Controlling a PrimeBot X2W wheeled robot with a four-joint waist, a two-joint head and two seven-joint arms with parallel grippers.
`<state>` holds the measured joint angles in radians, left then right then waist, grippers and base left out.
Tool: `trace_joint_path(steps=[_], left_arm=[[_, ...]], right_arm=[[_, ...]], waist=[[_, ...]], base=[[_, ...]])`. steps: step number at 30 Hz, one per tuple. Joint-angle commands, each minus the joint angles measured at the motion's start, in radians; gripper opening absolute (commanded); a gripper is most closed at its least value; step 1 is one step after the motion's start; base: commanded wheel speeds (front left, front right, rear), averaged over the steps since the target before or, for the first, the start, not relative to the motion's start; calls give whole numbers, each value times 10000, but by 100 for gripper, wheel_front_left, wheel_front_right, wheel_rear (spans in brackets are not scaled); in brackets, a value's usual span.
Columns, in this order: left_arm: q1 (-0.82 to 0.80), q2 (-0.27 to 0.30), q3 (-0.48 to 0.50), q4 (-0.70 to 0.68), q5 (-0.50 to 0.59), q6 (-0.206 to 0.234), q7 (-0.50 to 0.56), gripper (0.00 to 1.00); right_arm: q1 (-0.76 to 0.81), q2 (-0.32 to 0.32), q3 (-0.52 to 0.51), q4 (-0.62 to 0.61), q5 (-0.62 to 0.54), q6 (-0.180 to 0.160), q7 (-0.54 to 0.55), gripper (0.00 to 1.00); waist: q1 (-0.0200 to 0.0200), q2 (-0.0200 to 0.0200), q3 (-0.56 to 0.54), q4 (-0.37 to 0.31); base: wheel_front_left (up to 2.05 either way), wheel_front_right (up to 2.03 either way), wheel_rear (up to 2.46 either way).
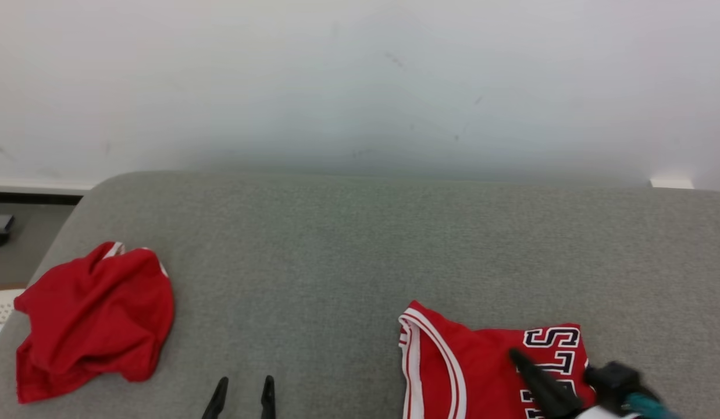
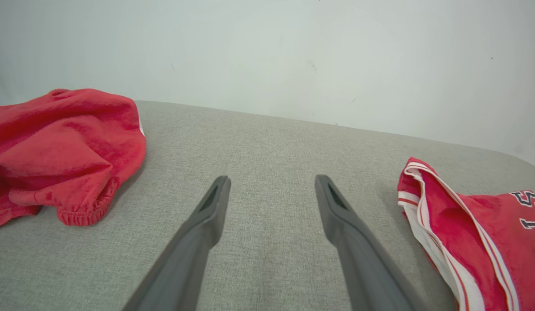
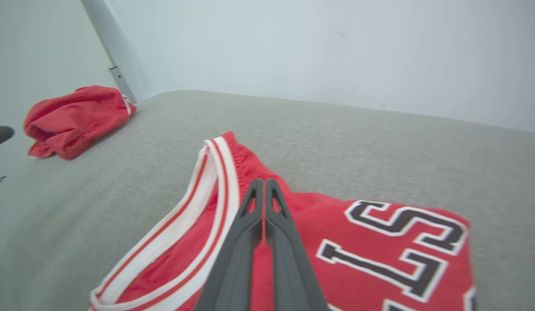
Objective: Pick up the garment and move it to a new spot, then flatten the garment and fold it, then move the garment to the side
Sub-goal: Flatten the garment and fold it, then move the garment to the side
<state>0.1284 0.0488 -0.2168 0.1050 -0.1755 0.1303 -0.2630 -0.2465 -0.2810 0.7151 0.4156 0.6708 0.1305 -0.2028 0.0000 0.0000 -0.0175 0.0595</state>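
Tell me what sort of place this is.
Probably an indoor garment-folding setup: a grey fabric-covered surface against a white wall, with a red lettered jersey and a crumpled red garment on it.

Grey fabric surface (image 1: 360,244) against a white wall (image 1: 360,70).

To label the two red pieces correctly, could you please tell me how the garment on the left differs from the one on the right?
The left garment is bunched in a heap; the right jersey lies flatter. The left garment looks almost plain red; the right jersey has white-striped trim and black lettering. Both are red, on the grey cushion.
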Motion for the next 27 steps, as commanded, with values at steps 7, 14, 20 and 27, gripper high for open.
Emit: trace_joint_path(steps=[7, 14, 20, 27], left_arm=[[167, 34, 251, 55, 234, -220, -18, 100], [391, 34, 312, 132, 292, -270, -18, 100], [612, 36, 445, 112, 426, -336, -18, 100], [662, 34, 558, 122, 498, -374, -17, 100]], right_arm=[[1223, -1278, -3169, -780, -1227, 0, -585, 100], [2664, -1129, -5454, -1804, -1698, 0, -616, 100], [3286, -921, -5953, -1793, -1885, 0, -619, 100], [3411, -650, -5929, -1711, -1979, 0, -621, 100]], waist=[[0, 0, -372, -669], [0, 0, -433, -908], [0, 0, -446, -838], [0, 0, -494, -687]], base=[[0, 0, 0], [0, 0, 0], [0, 0, 0], [0, 0, 0]])
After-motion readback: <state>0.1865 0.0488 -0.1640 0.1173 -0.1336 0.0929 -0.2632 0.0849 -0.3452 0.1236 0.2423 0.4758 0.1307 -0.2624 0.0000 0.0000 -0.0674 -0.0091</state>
